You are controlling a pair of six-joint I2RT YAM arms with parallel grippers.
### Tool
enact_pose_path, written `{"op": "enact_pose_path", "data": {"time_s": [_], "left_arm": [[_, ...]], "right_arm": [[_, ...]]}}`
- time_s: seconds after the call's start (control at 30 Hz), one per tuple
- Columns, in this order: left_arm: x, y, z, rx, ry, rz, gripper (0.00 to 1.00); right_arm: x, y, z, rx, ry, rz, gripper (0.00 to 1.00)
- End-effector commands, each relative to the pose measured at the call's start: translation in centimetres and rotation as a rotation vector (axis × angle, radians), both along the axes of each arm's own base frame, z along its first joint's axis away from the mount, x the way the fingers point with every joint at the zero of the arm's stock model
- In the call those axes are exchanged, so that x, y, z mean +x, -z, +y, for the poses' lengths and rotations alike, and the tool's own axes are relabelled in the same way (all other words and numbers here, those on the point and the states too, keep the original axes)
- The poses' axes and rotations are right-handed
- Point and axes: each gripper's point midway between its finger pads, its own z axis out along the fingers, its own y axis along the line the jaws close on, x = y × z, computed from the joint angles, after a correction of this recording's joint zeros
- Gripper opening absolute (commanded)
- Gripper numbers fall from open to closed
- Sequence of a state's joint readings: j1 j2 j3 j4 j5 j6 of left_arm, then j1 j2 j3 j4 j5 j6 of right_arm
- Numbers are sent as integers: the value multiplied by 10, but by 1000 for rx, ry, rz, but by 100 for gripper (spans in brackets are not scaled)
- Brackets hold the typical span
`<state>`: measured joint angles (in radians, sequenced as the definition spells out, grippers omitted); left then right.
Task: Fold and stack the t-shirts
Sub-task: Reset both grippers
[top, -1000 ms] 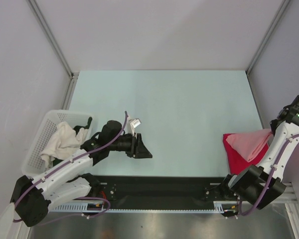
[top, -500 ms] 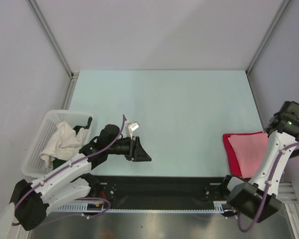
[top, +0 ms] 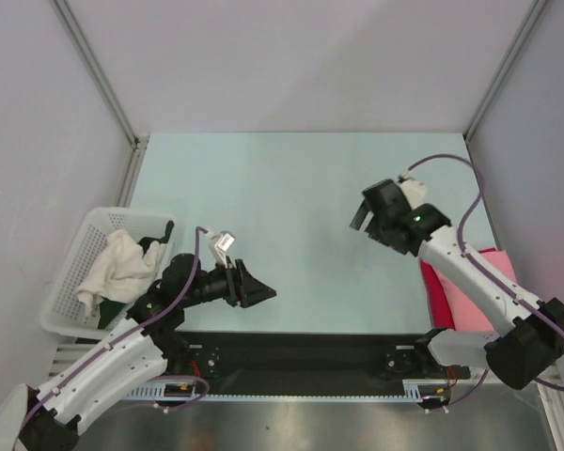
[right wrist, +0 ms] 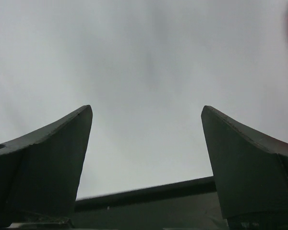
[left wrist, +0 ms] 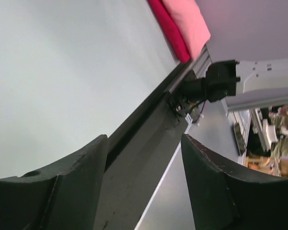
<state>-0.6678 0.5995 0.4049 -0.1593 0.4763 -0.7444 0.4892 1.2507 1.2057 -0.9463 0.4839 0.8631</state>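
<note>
The light salmon-pink t-shirt lies folded on top of the folded magenta-red t-shirt at the table's near right edge, partly hidden by my right arm. In the left wrist view the pink t-shirt and red t-shirt show far off. My right gripper hangs open over bare table left of the stack, nothing between its fingers. My left gripper is open and empty near the front edge; the left gripper looks along the black rail.
A white lattice basket at the left edge holds a white cloth and a dark one. A black rail runs along the near edge between the arm bases. Grey walls and metal posts close in the table.
My right gripper opened, let go of the pink t-shirt on the red one, and swung left and away from the stack. My left arm shifted slightly left and its jaws widened.
</note>
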Motion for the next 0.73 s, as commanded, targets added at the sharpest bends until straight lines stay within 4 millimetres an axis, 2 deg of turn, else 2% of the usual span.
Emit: {"op": "enact_pose_path", "data": {"time_s": [0.0,0.03,0.07,0.1,0.17,0.23,0.27,0.3,0.33,0.37,0.43,0.47,0.5,0.53,0.57,0.6,0.63,0.67,0.7], "left_arm": [[14,11,13,-17,-148,18,69],[12,17,16,-24,-162,16,73],[11,20,19,-35,-184,30,73],[12,23,21,-45,-204,33,73],[14,30,27,-98,-262,39,75],[14,36,31,-190,-312,63,75],[14,36,31,-235,-323,65,75],[15,49,32,-256,-343,86,75],[17,58,33,-280,-363,103,75],[17,44,33,-378,-368,95,75],[17,62,30,-395,-367,156,75],[15,49,26,-450,-334,127,75],[16,55,26,-433,-340,142,75],[17,50,26,-446,-340,117,76],[18,49,26,-454,-342,116,80],[18,44,26,-473,-339,109,90],[18,37,26,-506,-337,109,93],[14,17,25,-568,-304,65,94],[10,-2,27,-634,-275,14,93]], "right_arm": [[-4,7,80,263,-111,-92,100],[-21,34,94,297,-167,-40,100],[-27,24,116,395,-198,-97,100],[-37,28,128,456,-242,-96,100],[-57,51,149,579,-342,-122,100],[-77,51,156,721,-374,-146,100],[-89,68,157,767,-404,-153,100],[-97,62,158,841,-407,-167,100],[-103,66,157,870,-410,-167,100],[-113,87,151,888,-407,-148,100],[-126,84,148,966,-409,-159,100],[-130,85,146,986,-412,-169,100],[-135,100,140,983,-405,-157,100],[-137,87,138,1032,-416,-202,100],[-139,86,136,1051,-424,-218,100],[-147,99,134,1065,-443,-201,100],[-148,72,137,1161,-487,-295,100],[-151,72,136,1181,-511,-304,100],[-161,63,140,1203,-585,-312,100]]}}
